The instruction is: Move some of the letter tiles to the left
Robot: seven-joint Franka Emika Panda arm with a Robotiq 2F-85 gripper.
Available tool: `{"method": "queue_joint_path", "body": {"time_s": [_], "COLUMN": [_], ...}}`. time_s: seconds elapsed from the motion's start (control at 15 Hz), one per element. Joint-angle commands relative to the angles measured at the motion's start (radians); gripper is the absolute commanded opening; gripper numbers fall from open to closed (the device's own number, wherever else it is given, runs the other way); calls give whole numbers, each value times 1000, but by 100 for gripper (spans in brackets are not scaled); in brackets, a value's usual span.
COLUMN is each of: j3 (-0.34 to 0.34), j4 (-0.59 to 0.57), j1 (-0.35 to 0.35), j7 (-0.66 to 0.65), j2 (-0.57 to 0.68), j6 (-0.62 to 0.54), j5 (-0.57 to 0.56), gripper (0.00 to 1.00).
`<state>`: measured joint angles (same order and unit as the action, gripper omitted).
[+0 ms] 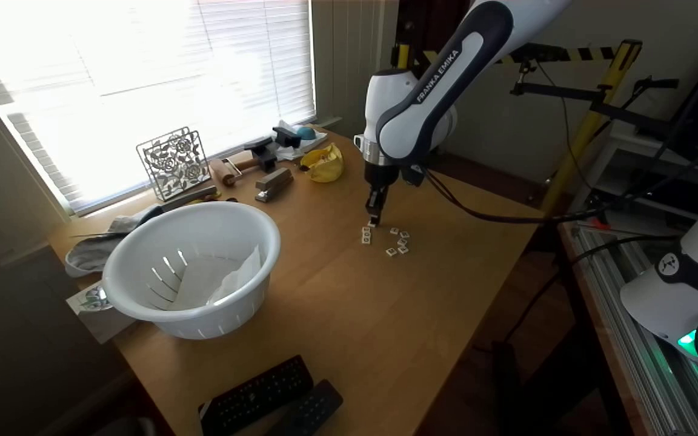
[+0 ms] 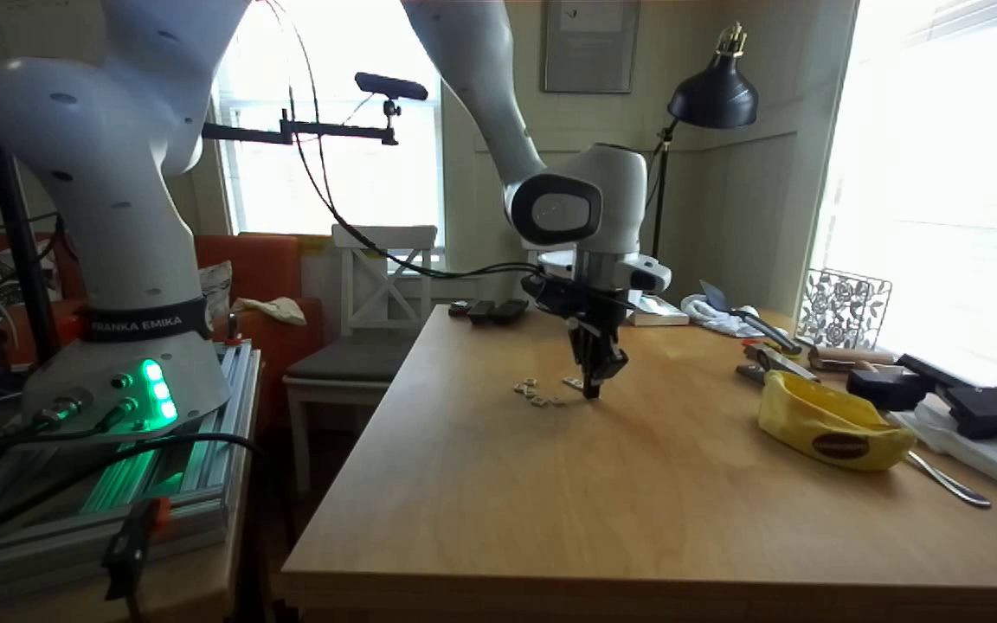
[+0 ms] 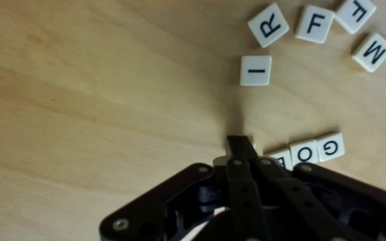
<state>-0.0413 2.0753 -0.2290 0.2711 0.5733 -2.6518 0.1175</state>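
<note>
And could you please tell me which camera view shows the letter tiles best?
The wrist view: it looks down closely on the letter tiles, so R and M read clearly, though the gripper hides parts of some. Both exterior views show them only as tiny pale shapes, their letters hard to read.

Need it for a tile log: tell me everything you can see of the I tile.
The I tile is a whitish square with rounded corners, smooth and plastic-looking, marked with one black bar. In the wrist view that bar runs sideways. The tile lies flat, letter up, touching only the table. It sits below the R tile there, with a gap between. In both exterior views its letter is too small to read.
</note>
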Motion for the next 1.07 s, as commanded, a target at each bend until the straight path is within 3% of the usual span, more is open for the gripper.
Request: {"method": "queue_joint_path", "body": {"time_s": [0.0, 1.0], "j3": [4, 11], "j4": [-24, -17], "j1": [2, 8], "j7": [2, 46], "j2": [56, 60], "j6": [-31, -47], "j5": [-40, -80], "gripper": [0, 0]}}
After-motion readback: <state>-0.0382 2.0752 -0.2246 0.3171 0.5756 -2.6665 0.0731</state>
